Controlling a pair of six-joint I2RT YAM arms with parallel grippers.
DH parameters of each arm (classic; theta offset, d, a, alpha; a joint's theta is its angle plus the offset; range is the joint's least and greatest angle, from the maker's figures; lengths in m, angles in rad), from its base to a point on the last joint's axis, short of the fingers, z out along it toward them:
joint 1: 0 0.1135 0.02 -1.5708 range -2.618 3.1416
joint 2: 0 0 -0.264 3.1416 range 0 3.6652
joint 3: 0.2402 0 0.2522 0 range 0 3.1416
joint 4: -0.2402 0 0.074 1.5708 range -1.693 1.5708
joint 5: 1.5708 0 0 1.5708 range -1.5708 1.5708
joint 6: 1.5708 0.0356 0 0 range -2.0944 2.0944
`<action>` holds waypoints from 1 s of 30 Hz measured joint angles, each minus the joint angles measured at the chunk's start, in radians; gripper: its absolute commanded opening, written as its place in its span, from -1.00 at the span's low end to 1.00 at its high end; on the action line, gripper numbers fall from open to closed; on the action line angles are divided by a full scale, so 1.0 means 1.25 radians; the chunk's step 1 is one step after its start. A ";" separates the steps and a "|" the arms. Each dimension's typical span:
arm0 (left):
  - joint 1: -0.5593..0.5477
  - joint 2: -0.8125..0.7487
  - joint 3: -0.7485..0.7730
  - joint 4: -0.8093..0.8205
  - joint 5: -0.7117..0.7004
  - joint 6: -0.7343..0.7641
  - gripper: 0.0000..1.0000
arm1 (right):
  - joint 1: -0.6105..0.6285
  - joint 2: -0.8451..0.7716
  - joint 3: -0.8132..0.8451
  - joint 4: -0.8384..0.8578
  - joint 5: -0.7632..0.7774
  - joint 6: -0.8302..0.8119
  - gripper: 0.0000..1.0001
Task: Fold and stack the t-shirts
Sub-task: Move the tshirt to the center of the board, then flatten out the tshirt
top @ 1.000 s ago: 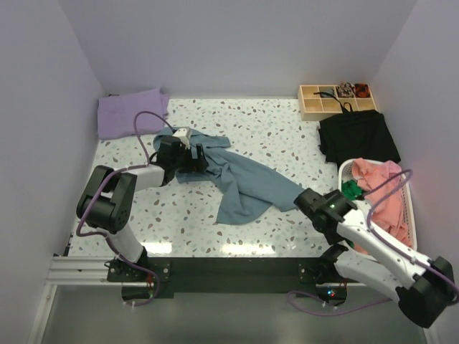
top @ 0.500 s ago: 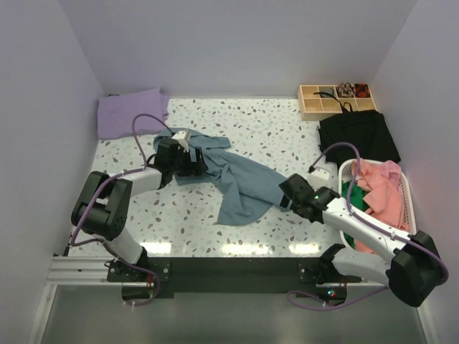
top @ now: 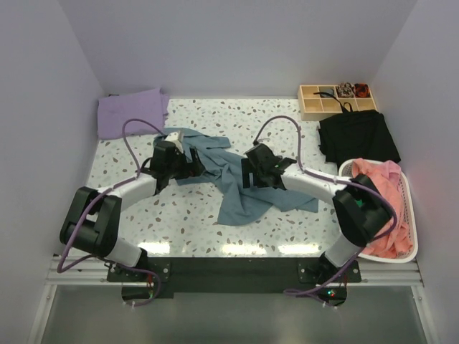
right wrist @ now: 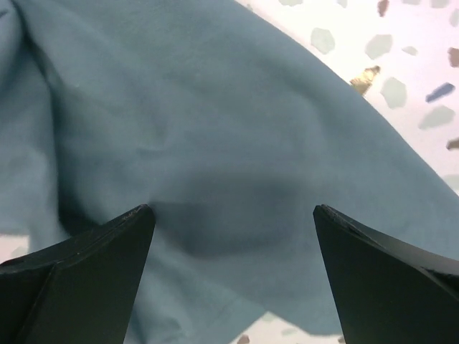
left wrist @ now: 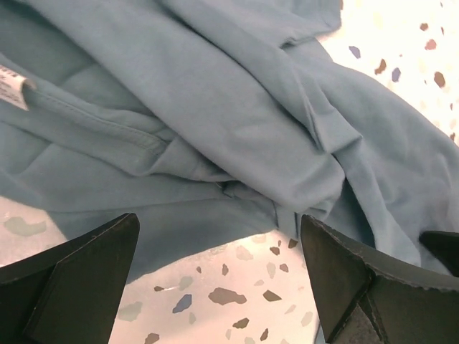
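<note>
A slate-blue t-shirt (top: pixel 240 190) lies crumpled in the middle of the table. It fills the left wrist view (left wrist: pixel 215 107) and the right wrist view (right wrist: pixel 215 129). A lavender t-shirt (top: pixel 131 111) lies folded at the far left corner. My left gripper (top: pixel 192 163) is open over the blue shirt's left edge, its jaws (left wrist: pixel 219 236) wide apart above cloth and bare table. My right gripper (top: pixel 251 173) is open low over the shirt's middle, its jaws (right wrist: pixel 233 215) wide apart and holding nothing.
A white basket (top: pixel 409 215) with salmon-pink shirts (top: pixel 384 179) stands at the right. A black cloth (top: pixel 358 136) lies behind it. A wooden compartment tray (top: pixel 336 100) sits at the far right corner. Walls close in on both sides.
My right arm has swung from the basket leftward across the table and now hovers over the blue shirt's middle. My left gripper has shifted slightly along the shirt's left edge.
</note>
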 measured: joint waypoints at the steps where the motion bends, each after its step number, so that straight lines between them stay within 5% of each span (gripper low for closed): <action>1: 0.000 0.001 0.000 -0.002 -0.012 -0.008 1.00 | 0.000 0.034 0.016 0.002 0.000 -0.008 0.96; 7: 0.004 0.119 0.052 0.002 -0.035 -0.022 1.00 | 0.000 0.143 0.059 0.007 0.001 -0.028 0.91; 15: 0.024 0.338 0.306 0.015 0.013 0.004 1.00 | 0.054 0.107 -0.013 0.066 -0.007 0.000 0.90; 30: -0.133 0.477 0.572 -0.170 0.165 0.150 1.00 | 0.593 0.212 0.120 0.099 -0.046 0.054 0.95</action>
